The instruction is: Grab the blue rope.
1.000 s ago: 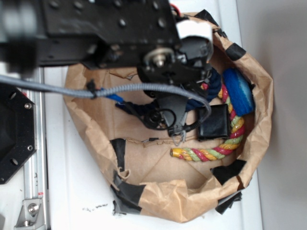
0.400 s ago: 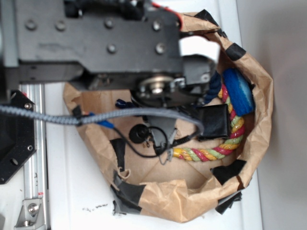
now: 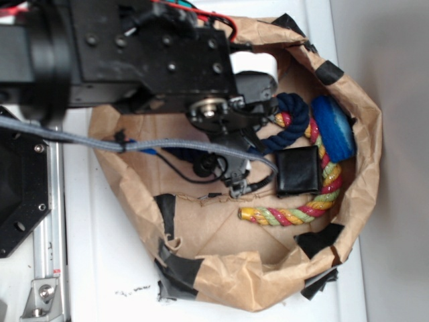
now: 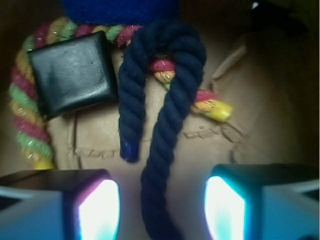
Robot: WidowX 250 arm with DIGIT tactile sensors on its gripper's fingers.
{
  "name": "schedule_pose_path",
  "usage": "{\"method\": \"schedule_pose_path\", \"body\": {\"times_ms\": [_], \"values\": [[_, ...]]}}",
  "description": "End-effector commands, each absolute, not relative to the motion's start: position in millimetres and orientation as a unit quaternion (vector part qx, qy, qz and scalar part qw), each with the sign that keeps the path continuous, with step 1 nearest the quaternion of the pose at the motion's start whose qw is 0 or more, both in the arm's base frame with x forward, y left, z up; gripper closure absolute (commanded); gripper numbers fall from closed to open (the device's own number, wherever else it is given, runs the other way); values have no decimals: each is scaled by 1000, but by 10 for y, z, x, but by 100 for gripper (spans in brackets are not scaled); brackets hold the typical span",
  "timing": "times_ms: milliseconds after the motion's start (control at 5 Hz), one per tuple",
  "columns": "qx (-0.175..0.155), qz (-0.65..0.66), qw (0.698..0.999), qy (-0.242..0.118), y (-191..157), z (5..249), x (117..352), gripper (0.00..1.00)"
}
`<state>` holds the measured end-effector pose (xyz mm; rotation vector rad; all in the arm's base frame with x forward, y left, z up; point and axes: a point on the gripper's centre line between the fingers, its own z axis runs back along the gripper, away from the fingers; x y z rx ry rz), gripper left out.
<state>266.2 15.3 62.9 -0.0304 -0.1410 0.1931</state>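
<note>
The blue rope [image 4: 165,100] is seen best in the wrist view, bent into an upside-down U on the brown paper floor, w/ one capped end lying just left of the long strand that runs down between the gripper [image 4: 162,210] fingers. The fingers [image 4: 97,210] are held well apart, one each side of that strand, and no contact w/ the rope can be made out. In the exterior view only a dark loop of the blue rope [image 3: 288,121] is shown, sticking out from under the arm [image 3: 134,54]; the rest is hidden, and the gripper itself is seen below the arm there. The top of the U is laid across the multicoloured rope [image 4: 30,100], which curves round a black square pad [image 4: 72,72] in the wrist view. Both are also picked out from outside: the multicoloured rope [image 3: 295,215] along the bag's right and lower side, the pad [image 3: 298,171] inside its curve. A bright blue sponge [image 3: 335,127] is seen beside the rope loop, near the paper bag [image 3: 221,275] wall; in the wrist view only its blurred lower edge shows at the top. The bag's taped rim and the white table [image 3: 107,268] are shown by the exterior view alone.
</note>
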Motion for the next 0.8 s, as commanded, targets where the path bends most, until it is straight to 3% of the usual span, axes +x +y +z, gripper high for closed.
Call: {"method": "schedule_pose_path", "body": {"times_ms": [0,200,400,600], "values": [[-42,112,989,-82,213,402,3012,0],[-49,79,993,-72,46,308,3128,0],[-35,82,994,-65,69,291,3146,0],[-30,89,993,-70,136,318,3127,100]]}}
